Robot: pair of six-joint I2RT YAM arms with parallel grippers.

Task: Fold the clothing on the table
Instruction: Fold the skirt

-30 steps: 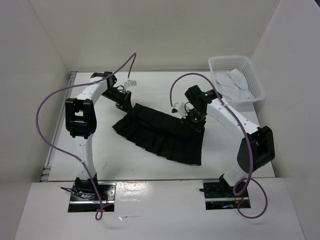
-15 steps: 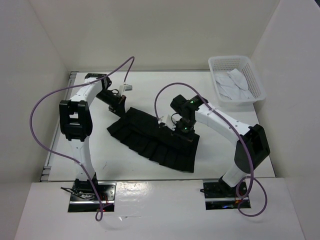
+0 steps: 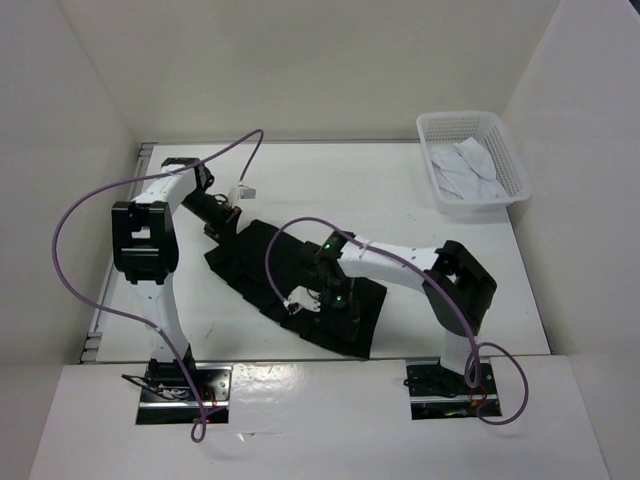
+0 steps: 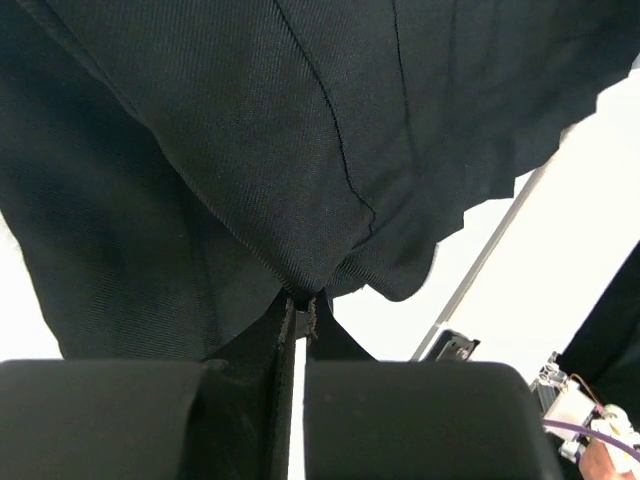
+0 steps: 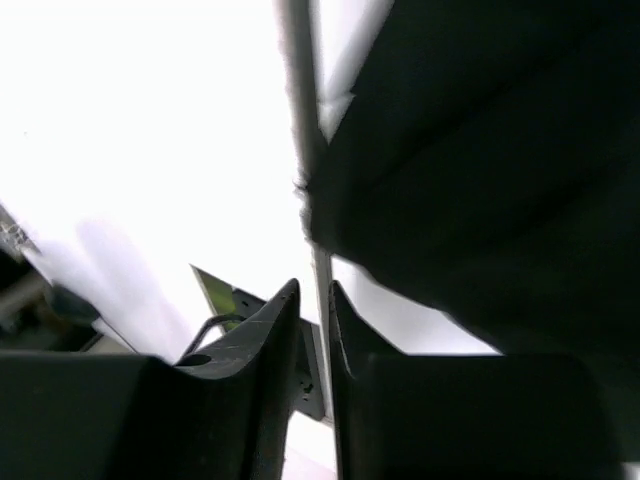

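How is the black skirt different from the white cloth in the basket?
The skirt is black and pleated; the cloth is white and crumpled. The skirt lies spread on the table; the cloth sits inside the basket. The left gripper pinches the skirt, while nothing touches the cloth. Both are soft fabric.

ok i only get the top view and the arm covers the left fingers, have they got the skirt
observer: yes. in the left wrist view the left fingers are shut on a pinch of the black skirt
operator: and the right ones, holding cloth too
observer: no. in the right wrist view the right fingers stand slightly parted with nothing between them. the skirt's edge lies just past their tips
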